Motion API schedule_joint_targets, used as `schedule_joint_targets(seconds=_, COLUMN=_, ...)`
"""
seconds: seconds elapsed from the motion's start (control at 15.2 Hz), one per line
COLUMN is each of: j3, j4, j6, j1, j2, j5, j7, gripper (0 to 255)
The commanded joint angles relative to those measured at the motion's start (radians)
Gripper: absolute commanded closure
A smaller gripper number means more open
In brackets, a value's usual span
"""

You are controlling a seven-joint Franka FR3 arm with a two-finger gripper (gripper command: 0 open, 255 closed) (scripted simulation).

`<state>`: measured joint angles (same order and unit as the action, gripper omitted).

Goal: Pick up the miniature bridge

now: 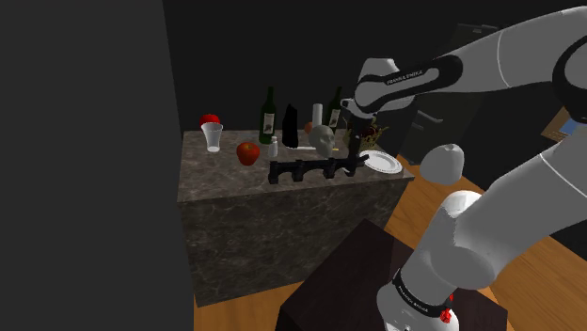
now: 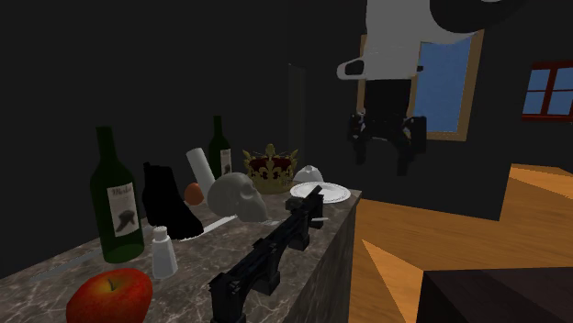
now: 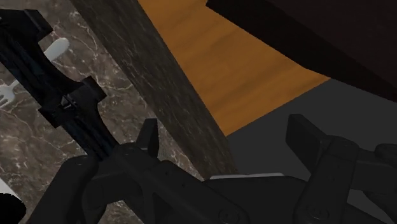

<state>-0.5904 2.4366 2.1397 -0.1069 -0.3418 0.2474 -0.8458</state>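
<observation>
The miniature bridge (image 1: 313,170) is a long black piece lying along the front edge of the marble counter (image 1: 216,171). In the second exterior view the bridge (image 2: 272,251) runs from the near corner toward a white plate (image 2: 320,191). My black gripper (image 2: 384,147) hangs open above the counter's end, past the bridge's far tip and higher than it. In the wrist view the fingers (image 3: 150,136) stand well apart around the gripper's middle (image 3: 226,137), with nothing between them; the bridge (image 3: 69,105) lies off to one side of them on the countertop.
A red apple (image 1: 247,152), a clear cup (image 1: 213,136), dark bottles (image 1: 268,117), a grey skull (image 2: 237,195), a gold crown (image 2: 270,168) and a small white shaker (image 2: 163,252) stand behind the bridge. A fork (image 3: 6,95) lies beside it. Wooden floor (image 3: 216,57) lies beyond the counter's edge.
</observation>
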Motion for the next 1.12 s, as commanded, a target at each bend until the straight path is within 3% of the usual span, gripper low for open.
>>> schedule_joint_targets(seconds=0.0, j3=-0.048, j4=-0.033, j6=0.059, j1=-0.03, j2=0.086, j5=-0.042, j7=-0.099, gripper=0)
schedule_joint_targets(seconds=0.26, j3=-0.13, j4=-0.122, j6=0.151, j1=-0.08, j2=0.285, j5=-0.197, j7=-0.336, gripper=0)
schedule_joint_targets(seconds=0.46, j3=-0.142, j4=-0.208, j6=0.189, j1=-0.077, j2=0.448, j5=-0.359, j7=-0.535, gripper=0)
schedule_joint_targets(seconds=0.73, j3=-0.075, j4=-0.346, j6=0.199, j1=0.004, j2=0.644, j5=-0.54, j7=-0.757, gripper=0)
schedule_joint_targets(seconds=1.06, j3=0.034, j4=-0.547, j6=0.182, j1=0.122, j2=0.85, j5=-0.667, j7=-0.944, gripper=0)
